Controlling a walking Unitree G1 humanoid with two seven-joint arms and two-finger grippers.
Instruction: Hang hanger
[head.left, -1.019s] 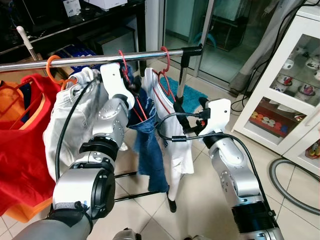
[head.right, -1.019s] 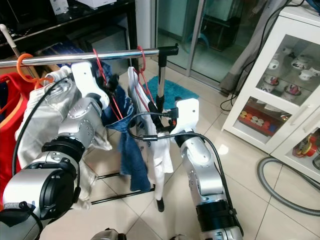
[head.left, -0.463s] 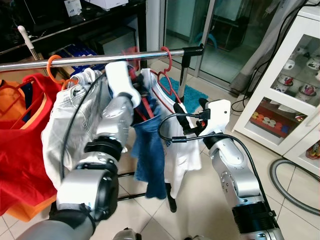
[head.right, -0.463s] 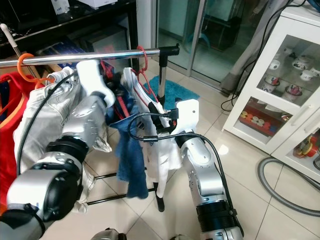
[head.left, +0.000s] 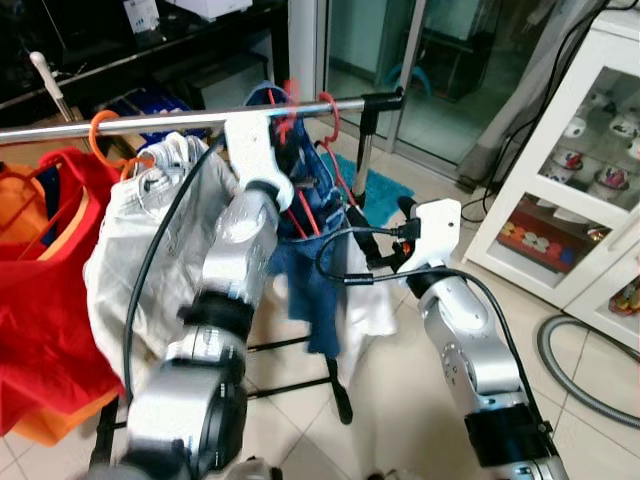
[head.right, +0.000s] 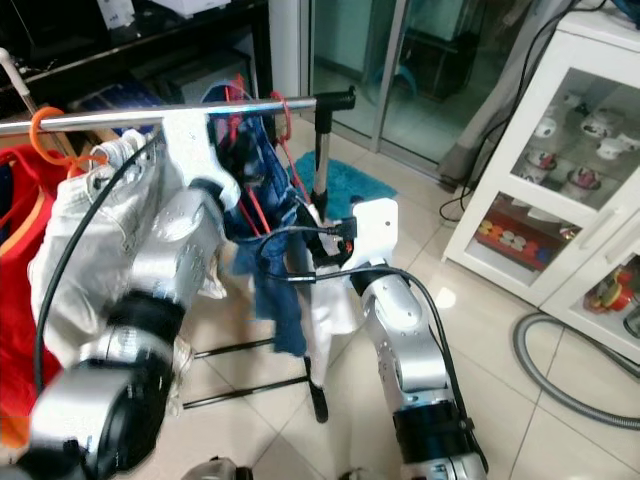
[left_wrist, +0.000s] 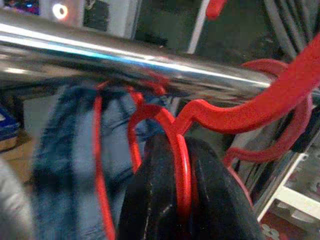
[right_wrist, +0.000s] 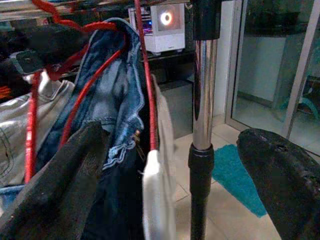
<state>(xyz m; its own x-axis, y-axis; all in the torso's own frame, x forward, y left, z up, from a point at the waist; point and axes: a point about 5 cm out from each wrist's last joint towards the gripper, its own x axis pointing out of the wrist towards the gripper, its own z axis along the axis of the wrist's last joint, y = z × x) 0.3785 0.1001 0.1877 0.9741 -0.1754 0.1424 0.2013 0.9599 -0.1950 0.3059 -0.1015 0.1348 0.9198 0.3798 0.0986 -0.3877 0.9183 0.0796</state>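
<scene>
The left gripper (left_wrist: 182, 200) is raised to the chrome rail (head.left: 130, 122), and its jaws are clamped on the neck of a red hanger (left_wrist: 182, 165) carrying blue jeans (head.left: 310, 290). The left wrist view shows the hanger's hook (left_wrist: 260, 107) rising across the front of the rail; whether it touches the rail cannot be told. The head views show the jeans dangling below these jaws, between a white garment (head.left: 140, 250) and a white shirt (head.left: 372, 310).

The right gripper (right_wrist: 190, 165) sits lower, with jaws spread wide and empty. The right wrist view shows the rack's upright post (right_wrist: 202, 90) between them, the jeans on the far side, and a teal mat (right_wrist: 235, 182) on the tiled floor. A glass cabinet (head.left: 600, 190) stands well apart from these jaws.
</scene>
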